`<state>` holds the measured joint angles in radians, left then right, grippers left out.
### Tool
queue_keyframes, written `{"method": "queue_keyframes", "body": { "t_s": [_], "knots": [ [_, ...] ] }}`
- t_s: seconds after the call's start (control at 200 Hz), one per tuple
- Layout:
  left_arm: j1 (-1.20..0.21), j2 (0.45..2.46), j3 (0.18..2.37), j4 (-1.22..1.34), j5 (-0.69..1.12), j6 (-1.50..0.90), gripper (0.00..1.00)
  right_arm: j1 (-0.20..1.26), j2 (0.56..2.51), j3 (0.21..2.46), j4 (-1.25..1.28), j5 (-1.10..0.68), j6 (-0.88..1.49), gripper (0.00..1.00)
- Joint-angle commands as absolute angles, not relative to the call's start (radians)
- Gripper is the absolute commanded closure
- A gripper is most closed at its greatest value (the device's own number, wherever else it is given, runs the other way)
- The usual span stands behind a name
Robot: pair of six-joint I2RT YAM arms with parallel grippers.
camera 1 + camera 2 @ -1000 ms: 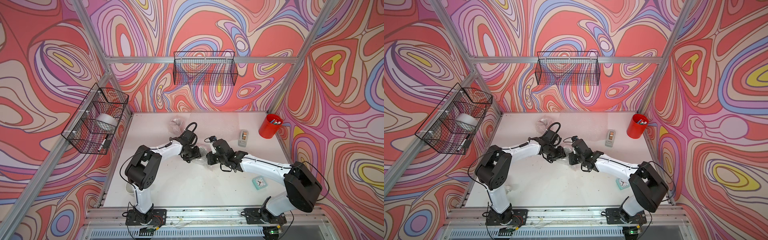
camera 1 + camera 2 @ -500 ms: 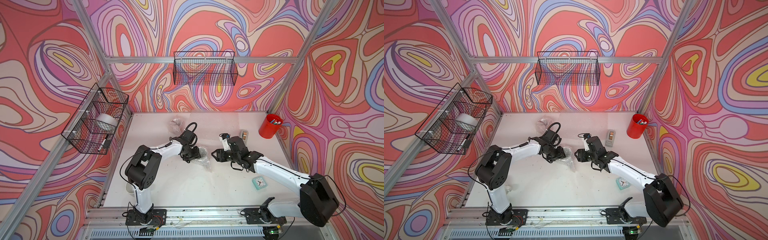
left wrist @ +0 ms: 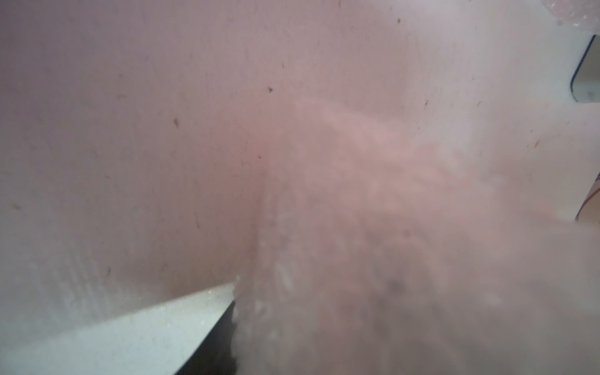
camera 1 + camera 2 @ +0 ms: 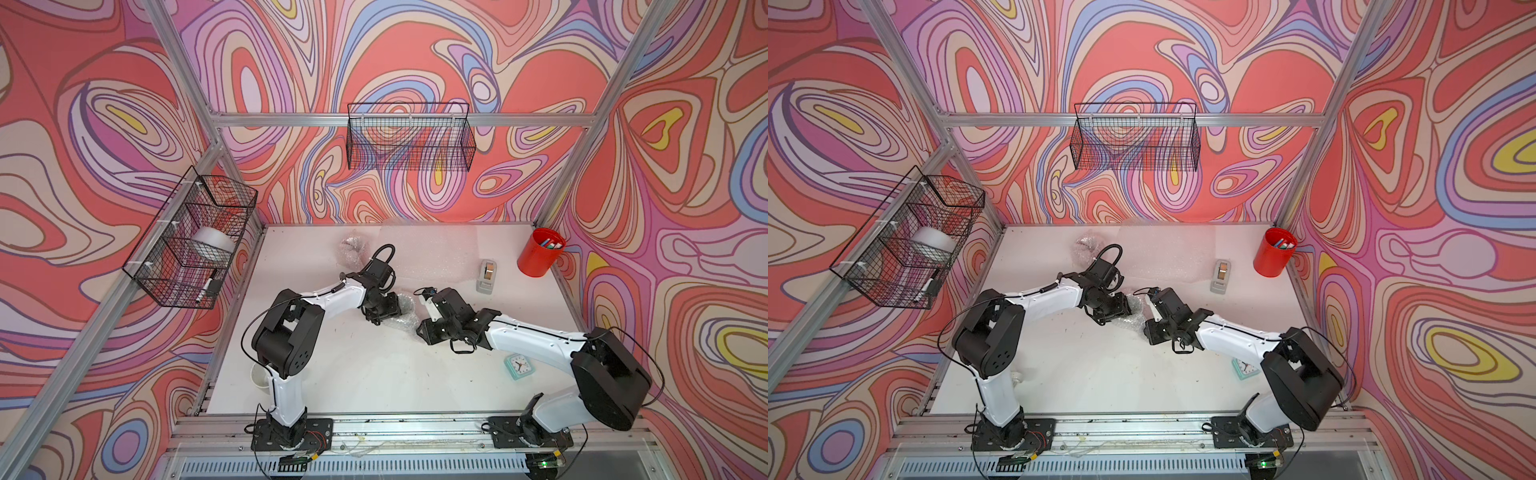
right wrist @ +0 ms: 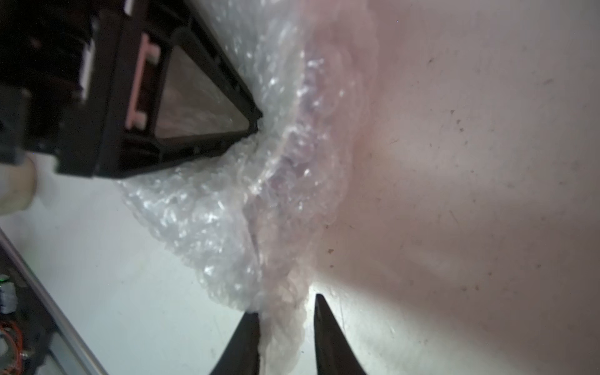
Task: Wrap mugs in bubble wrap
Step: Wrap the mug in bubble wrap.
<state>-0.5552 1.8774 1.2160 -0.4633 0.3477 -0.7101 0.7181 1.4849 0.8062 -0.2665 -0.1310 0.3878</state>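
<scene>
A crumpled bundle of bubble wrap [image 4: 405,312] [image 4: 1137,309] lies mid-table; the mug inside does not show clearly. My left gripper [image 4: 384,311] [image 4: 1117,309] is shut on this bundle, and one of its black fingers [image 5: 130,156] presses into the wrap [image 5: 227,194]. My right gripper [image 4: 419,328] [image 5: 287,311] sits at the bundle's near edge. Its jaws stand narrowly apart around a twisted strand of wrap, which touches one finger and leaves a thin gap at the other. Blurred wrap [image 3: 357,227] fills the left wrist view. A white mug [image 4: 259,376] stands front left, half hidden by the left arm.
A second wrapped bundle [image 4: 353,249] and a flat sheet of bubble wrap [image 4: 432,253] lie at the back. A tape dispenser [image 4: 486,276], a red pen cup [image 4: 540,251] and a small clock [image 4: 517,365] are on the right. Wire baskets [image 4: 191,241] [image 4: 409,137] hang on the walls.
My right gripper let go, opened wide and drew off to the right. It has come back to the bundle's near edge with its jaws narrowing. The left arm has stayed put.
</scene>
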Motion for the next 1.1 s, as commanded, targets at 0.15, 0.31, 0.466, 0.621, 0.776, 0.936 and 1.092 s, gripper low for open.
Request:
{"method": "queue_keyframes", "body": {
  "t_s": [0.15, 0.31, 0.466, 0.621, 0.776, 0.936, 1.092],
  "knots": [
    [-0.549, 1.943, 1.19, -0.582, 0.269, -0.656, 0.46, 0.712, 1.542, 0.832, -0.288, 0.028, 0.438, 1.0],
    [-0.549, 1.945, 1.192, -0.58, 0.263, -0.639, 0.46, 0.699, 1.627, 0.88, -0.294, 0.028, 0.469, 1.0],
    [-0.549, 1.943, 1.196, -0.581, 0.269, -0.648, 0.46, 0.683, 1.64, 0.905, -0.308, 0.02, 0.492, 1.0],
    [-0.543, 1.941, 1.21, -0.581, 0.31, -0.683, 0.44, 0.645, 1.441, 0.825, -0.211, 0.007, 0.465, 0.53],
    [-0.54, 1.937, 1.245, -0.593, 0.338, -0.693, 0.39, 0.394, 1.359, 0.809, -0.265, 0.005, 0.507, 0.5],
    [-0.531, 1.928, 1.273, -0.603, 0.344, -0.691, 0.32, 0.046, 1.438, 0.864, -0.267, -0.249, 0.528, 0.5],
    [-0.512, 1.936, 1.295, -0.614, 0.349, -0.684, 0.26, -0.15, 1.582, 0.965, -0.235, -0.454, 0.516, 0.56]
  ]
}}
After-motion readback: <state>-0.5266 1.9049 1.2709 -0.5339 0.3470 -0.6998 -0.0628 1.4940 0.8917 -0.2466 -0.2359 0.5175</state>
